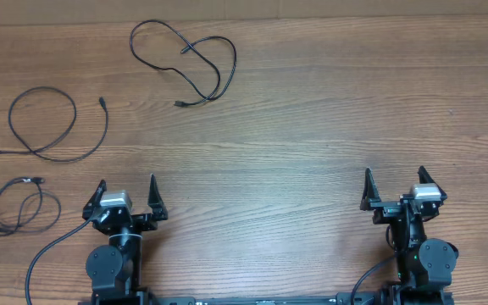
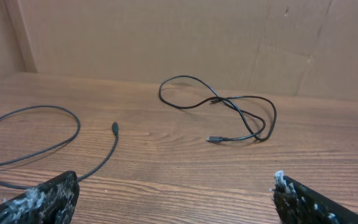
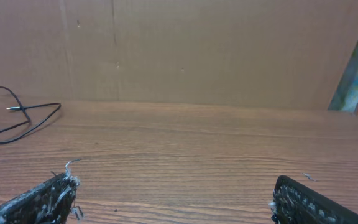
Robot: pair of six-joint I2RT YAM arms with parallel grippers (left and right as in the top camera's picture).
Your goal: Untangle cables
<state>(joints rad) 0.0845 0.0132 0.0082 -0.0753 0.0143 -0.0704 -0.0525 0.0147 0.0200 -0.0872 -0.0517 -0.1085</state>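
Observation:
Three thin black cables lie apart on the wooden table. One cable point(image 1: 202, 63) point(image 2: 241, 112) point(image 3: 17, 118) loops at the far middle-left. A second cable point(image 1: 58, 127) point(image 2: 48, 140) makes a wide ring at the left. The third cable point(image 1: 19, 207) is coiled small at the near left, seen only from overhead. My left gripper point(image 1: 126, 188) point(image 2: 176, 186) is open near the front edge, right of the small coil, with bare wood between its fingers. My right gripper point(image 1: 394, 180) point(image 3: 173, 186) is open at the front right, far from every cable.
A brown cardboard wall point(image 2: 166, 37) point(image 3: 197, 50) stands behind the table's far edge. The arm bases point(image 1: 113, 267) point(image 1: 426, 263) and their thick black wires sit at the near edge.

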